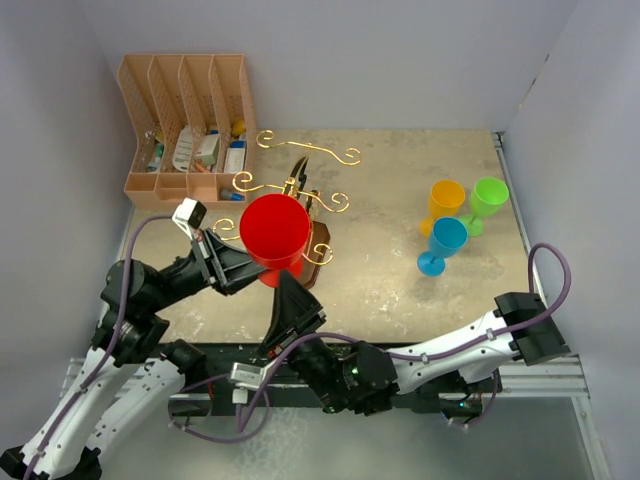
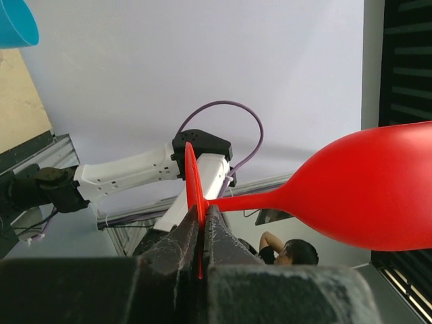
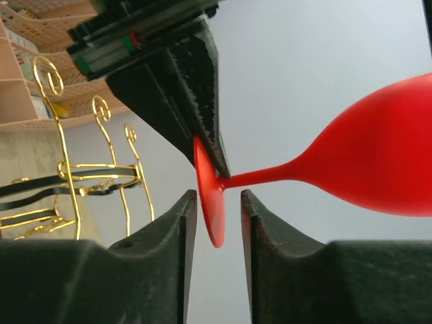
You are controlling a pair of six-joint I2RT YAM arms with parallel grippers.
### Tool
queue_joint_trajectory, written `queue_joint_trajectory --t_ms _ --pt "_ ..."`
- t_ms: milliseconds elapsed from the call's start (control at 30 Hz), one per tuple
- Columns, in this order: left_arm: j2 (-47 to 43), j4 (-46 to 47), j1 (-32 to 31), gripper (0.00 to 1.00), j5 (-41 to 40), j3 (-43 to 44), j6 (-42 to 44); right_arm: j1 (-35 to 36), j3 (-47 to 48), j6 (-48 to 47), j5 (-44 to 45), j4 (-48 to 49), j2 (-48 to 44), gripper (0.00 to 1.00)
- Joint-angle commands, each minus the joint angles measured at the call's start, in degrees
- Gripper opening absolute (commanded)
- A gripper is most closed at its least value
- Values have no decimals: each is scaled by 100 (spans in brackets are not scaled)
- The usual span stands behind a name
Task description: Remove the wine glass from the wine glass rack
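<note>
A red wine glass (image 1: 273,228) hangs in the air just in front of the wine glass rack (image 1: 300,185), a gold wire stand on a brown wooden base (image 1: 320,247). My left gripper (image 2: 202,214) is shut on the thin round foot (image 2: 190,172) of the glass, and the bowl (image 2: 368,192) sticks out to the right. My right gripper (image 3: 218,197) is open, with one finger on each side of the lower edge of that foot (image 3: 210,202) and a gap on both sides. The left gripper's fingers (image 3: 182,88) clamp the foot from above in the right wrist view.
A peach slotted organiser (image 1: 190,120) stands at the back left, behind the rack. Orange (image 1: 446,198), green (image 1: 490,195) and blue (image 1: 447,240) glasses stand together at the right of the table. Walls close in the table's left, back and right sides.
</note>
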Motion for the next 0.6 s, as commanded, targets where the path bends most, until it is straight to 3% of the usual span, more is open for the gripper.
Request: queue_joint_trajectory --t_ms 0,100,367,567 --pt "-84 318 -15 0 -49 -137 -120 71 53 -86 407 854 -139 43" --pt "18 459 -15 0 -113 -248 -14 394 81 -240 835 999 -163 51" --pt "556 926 -15 0 -261 -417 345 1687 630 -208 2342 1262 -187 52" --pt "958 1480 -15 0 -217 -615 730 2161 1878 281 3693 1410 -328 53"
